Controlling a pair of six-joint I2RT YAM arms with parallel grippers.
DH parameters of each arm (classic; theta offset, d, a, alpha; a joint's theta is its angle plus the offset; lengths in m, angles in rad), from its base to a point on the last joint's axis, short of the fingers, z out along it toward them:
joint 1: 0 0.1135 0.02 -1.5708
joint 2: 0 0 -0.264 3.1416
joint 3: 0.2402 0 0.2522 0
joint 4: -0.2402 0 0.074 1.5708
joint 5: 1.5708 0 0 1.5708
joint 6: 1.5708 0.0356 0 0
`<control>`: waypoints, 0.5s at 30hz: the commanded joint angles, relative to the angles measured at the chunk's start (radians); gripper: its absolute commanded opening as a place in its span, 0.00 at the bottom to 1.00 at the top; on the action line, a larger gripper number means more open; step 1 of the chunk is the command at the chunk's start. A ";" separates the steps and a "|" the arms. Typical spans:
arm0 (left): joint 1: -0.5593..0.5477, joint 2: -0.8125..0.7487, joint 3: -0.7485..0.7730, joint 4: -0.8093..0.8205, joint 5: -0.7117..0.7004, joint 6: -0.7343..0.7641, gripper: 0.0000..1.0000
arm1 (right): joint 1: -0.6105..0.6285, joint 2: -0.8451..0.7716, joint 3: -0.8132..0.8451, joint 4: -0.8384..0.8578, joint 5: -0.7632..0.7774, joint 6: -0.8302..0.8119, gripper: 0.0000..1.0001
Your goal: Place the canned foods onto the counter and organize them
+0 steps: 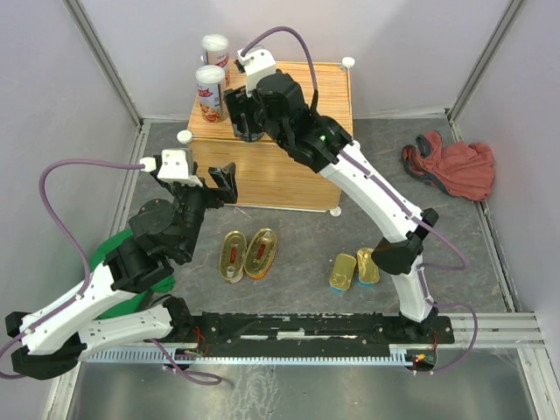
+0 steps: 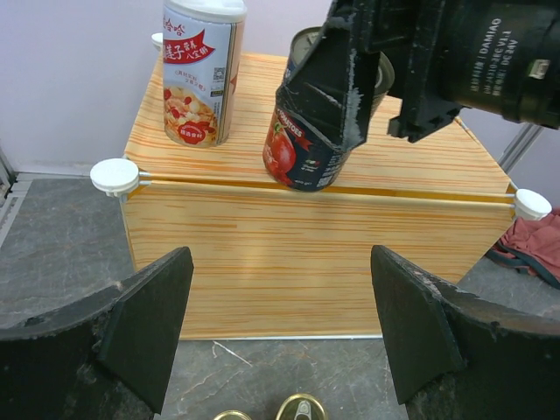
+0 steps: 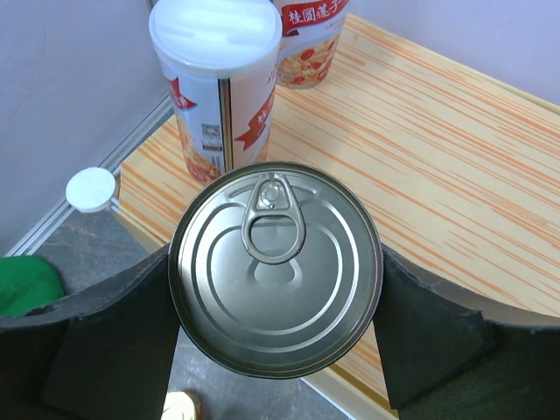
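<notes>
My right gripper (image 3: 276,289) is shut on the dark round tin (image 3: 276,267), its fingers on either side of the pull-tab lid. The tin (image 2: 302,149) is slightly tilted at the front edge of the wood-grain counter (image 2: 306,254); I cannot tell whether its base rests there. Two tall white-lidded cans (image 1: 214,52) (image 1: 209,92) stand on the counter's back left. My left gripper (image 2: 280,324) is open and holds nothing, in front of the counter. On the floor lie two oval gold tins (image 1: 233,255) (image 1: 262,252) and two rectangular tins (image 1: 343,271) (image 1: 367,265).
A red cloth (image 1: 451,166) lies on the floor at the right. A green cloth (image 1: 109,254) shows under the left arm. White ball knobs (image 2: 115,176) mark the counter's corners. Grey walls close in the back and sides.
</notes>
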 commanded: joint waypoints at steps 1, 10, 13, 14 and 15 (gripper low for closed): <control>-0.005 -0.005 0.019 0.053 0.014 0.055 0.88 | -0.003 -0.004 0.099 0.214 0.037 -0.029 0.01; -0.005 -0.021 0.009 0.062 0.048 0.060 0.88 | -0.040 0.034 0.117 0.244 0.047 -0.019 0.01; -0.004 -0.023 0.007 0.076 0.047 0.072 0.88 | -0.057 0.043 0.109 0.251 0.030 0.007 0.01; -0.005 -0.022 0.008 0.080 0.047 0.077 0.89 | -0.062 0.048 0.110 0.254 0.026 0.011 0.01; -0.004 -0.022 0.006 0.082 0.046 0.079 0.89 | -0.066 0.052 0.110 0.256 0.021 0.017 0.01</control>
